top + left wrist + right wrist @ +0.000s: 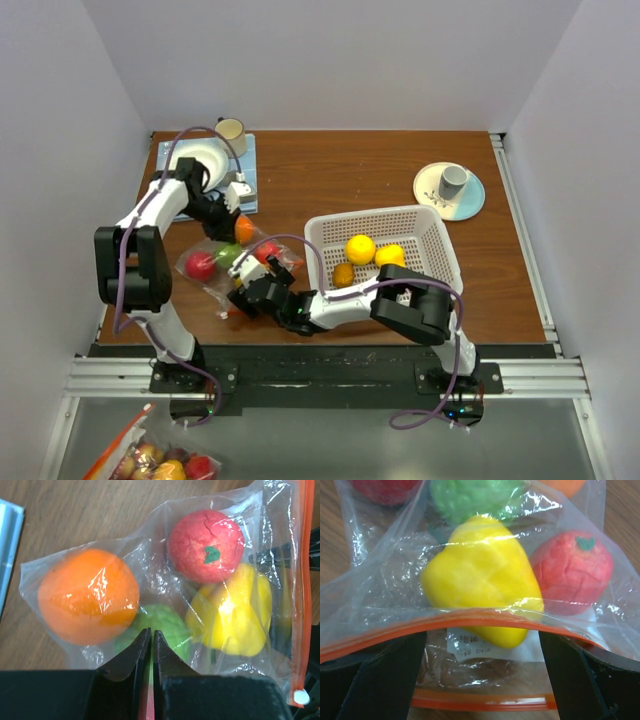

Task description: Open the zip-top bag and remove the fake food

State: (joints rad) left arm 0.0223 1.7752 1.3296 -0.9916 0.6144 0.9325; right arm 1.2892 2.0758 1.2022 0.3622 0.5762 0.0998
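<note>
Right claw (480, 672) — perhaps astride zip-top bag (390, 590)

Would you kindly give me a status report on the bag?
Left end effector shut above zip-top bag. Right end effector open at its mouth. Zip parted, yellow fake food inside. Nothing in the way.

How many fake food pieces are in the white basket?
3: a yellow one near the middle of the basket, a second yellow one right of it, and a smaller orange-yellow one at the near side. The right arm covers the near edge, so more may be hidden.
</note>
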